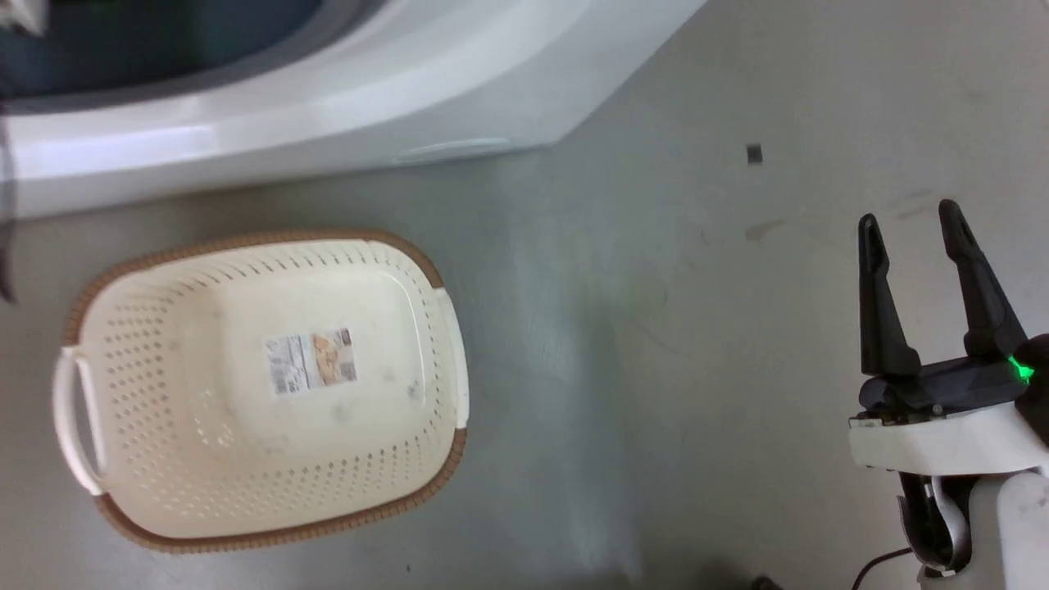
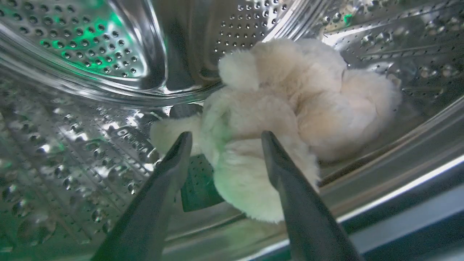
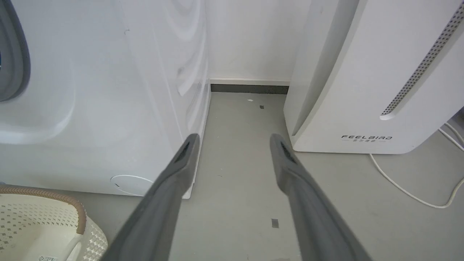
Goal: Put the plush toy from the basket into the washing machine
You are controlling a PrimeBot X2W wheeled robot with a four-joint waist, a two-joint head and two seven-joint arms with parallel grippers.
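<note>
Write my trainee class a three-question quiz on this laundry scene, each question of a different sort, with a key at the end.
1. True or false: the plush toy lies inside the washing machine.
2. What shows on the bottom of the basket? A. a label sticker B. a folded towel C. a sock
3. Fill in: the right claw hangs over the floor with its fingers ____.

Key: 1 true; 2 A; 3 open.
</note>
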